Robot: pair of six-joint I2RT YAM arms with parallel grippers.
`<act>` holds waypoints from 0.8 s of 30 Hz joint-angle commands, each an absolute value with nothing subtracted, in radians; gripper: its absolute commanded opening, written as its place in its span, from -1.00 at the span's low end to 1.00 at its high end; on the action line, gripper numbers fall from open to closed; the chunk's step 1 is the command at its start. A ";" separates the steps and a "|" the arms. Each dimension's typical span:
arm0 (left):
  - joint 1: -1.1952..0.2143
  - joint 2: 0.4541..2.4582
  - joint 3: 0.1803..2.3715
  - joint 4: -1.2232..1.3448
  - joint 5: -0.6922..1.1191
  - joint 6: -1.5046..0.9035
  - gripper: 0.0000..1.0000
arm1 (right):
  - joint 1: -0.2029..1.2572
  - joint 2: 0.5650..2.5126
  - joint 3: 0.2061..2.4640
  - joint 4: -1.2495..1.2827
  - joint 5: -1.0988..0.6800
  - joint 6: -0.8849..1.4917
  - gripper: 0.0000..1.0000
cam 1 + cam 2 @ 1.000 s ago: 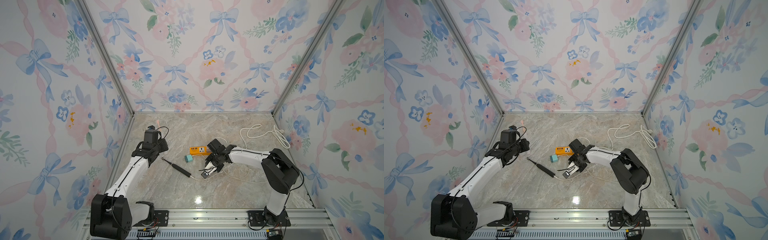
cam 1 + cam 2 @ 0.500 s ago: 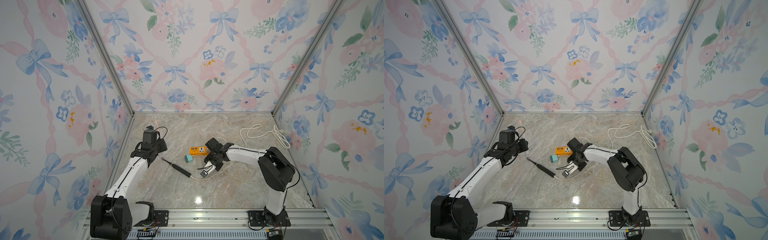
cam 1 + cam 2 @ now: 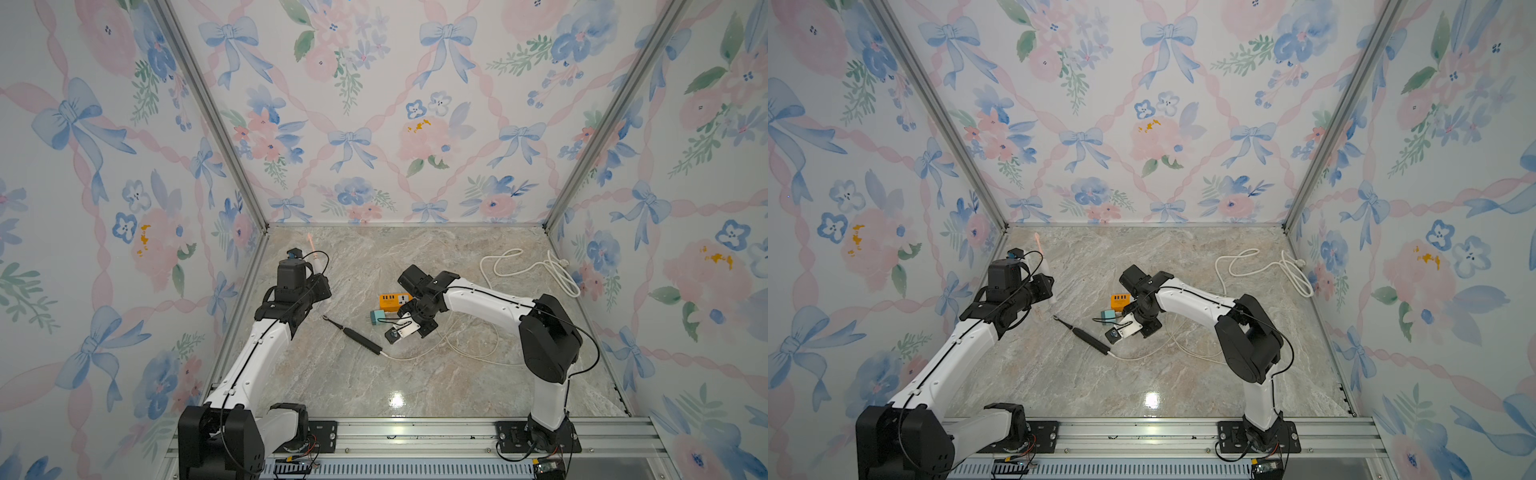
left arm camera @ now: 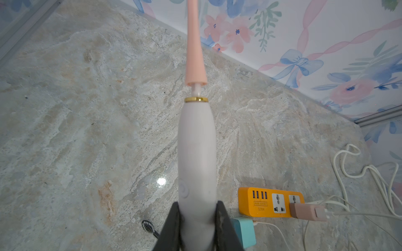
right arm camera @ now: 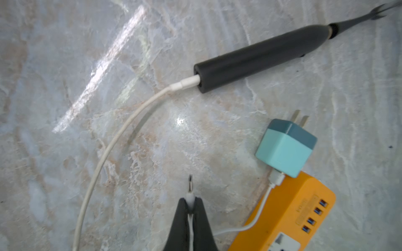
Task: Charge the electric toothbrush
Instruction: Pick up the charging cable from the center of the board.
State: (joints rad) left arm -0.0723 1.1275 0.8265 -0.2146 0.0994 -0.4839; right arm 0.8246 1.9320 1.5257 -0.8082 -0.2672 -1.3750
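Note:
My left gripper (image 4: 196, 217) is shut on the lower body of a white electric toothbrush (image 4: 196, 152) with a pink brush head (image 4: 194, 43). It holds it off the table at the left, brush head toward the back wall, seen in both top views (image 3: 316, 266) (image 3: 1047, 274). My right gripper (image 5: 191, 201) is shut on the white connector (image 5: 190, 189) of a thin charging cable, whose metal tip sticks out just above the table. That cable runs back between the fingers toward the orange power strip (image 5: 293, 213).
A black toothbrush (image 3: 353, 334) lies mid-table with a white cable (image 5: 113, 147) plugged into its base. Beside the power strip (image 3: 392, 300) lies an unplugged teal adapter (image 5: 286, 147). A pink adapter (image 4: 304, 211) sits in the strip. A coiled white cord (image 3: 536, 270) lies back right.
My right gripper has closed onto the cable connector and shifted slightly left. The left arm has hardly moved and still holds the toothbrush.

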 commanded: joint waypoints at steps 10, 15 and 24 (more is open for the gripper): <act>-0.104 1.012 0.727 0.339 0.399 -0.732 -1.00 | 0.853 1.896 1.704 -0.779 -0.514 -0.222 -1.00; -0.111 1.034 0.692 0.415 0.400 -0.867 -1.00 | 0.782 1.825 1.502 -0.311 -0.783 0.341 -1.00; -0.120 1.022 0.615 0.535 0.511 -0.968 -1.00 | 0.748 1.833 1.211 0.744 -0.835 1.208 -1.00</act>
